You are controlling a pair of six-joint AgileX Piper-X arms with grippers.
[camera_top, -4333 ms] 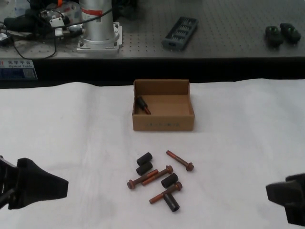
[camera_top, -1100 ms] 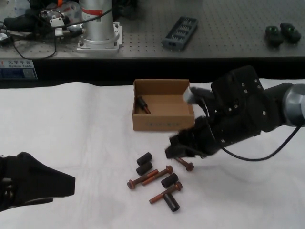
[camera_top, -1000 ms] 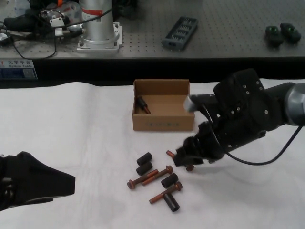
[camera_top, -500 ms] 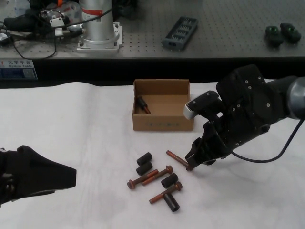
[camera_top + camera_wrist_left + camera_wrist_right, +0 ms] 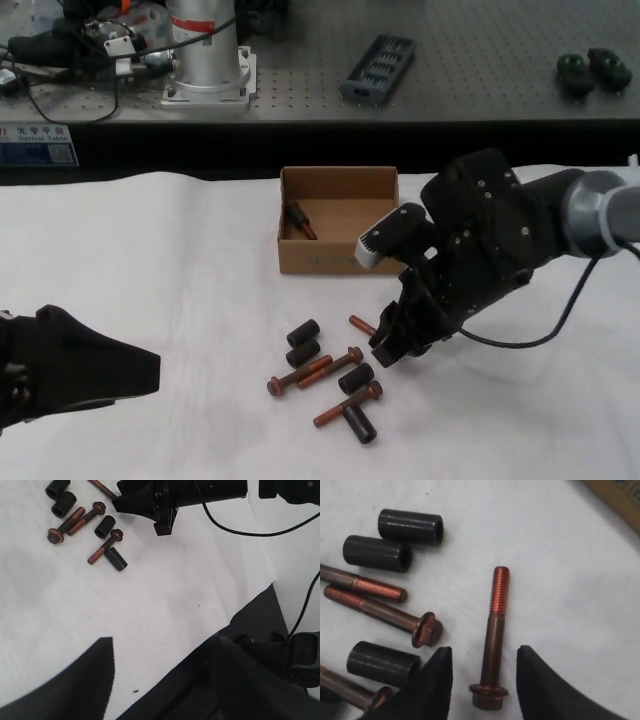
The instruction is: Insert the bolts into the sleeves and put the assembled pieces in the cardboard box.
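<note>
The bolt [image 5: 494, 630] in play lies flat on the sheet [image 5: 150, 250], at the edge of the loose pile nearest the box [image 5: 343, 262]. It is apart from its neighbours, and its thread end points away from the right claw [image 5: 482, 650]. That claw is low over it and released. The jaws stand a little wider than the bolt's flanged head, with one finger [image 5: 432, 685] on each side of the head and lower shank. A strip of sheet shows between bolt and finger on both sides. The claw grips nothing; whether its tips rest on the sheet I cannot tell.

I judge the step to be the grasp of a bolt for the next assembly. The next move calls for closing squarely across the shank near the head. The lift should then avoid dragging it into the second bolt [image 5: 385, 615] alongside. After that the thread end must be lined up with the bore of a sleeve [image 5: 410, 526]. Two sleeves lie side by side beyond the thread end, and a third [image 5: 382, 663] lies just beside one finger.

One assembled piece [image 5: 299, 220] lies in the box against a side wall, while several bolts and sleeves lie loose, so most of the task remains.

The left claw [image 5: 161, 640] hangs over the sheet well apart from the pile, jaws apart and empty.
</note>
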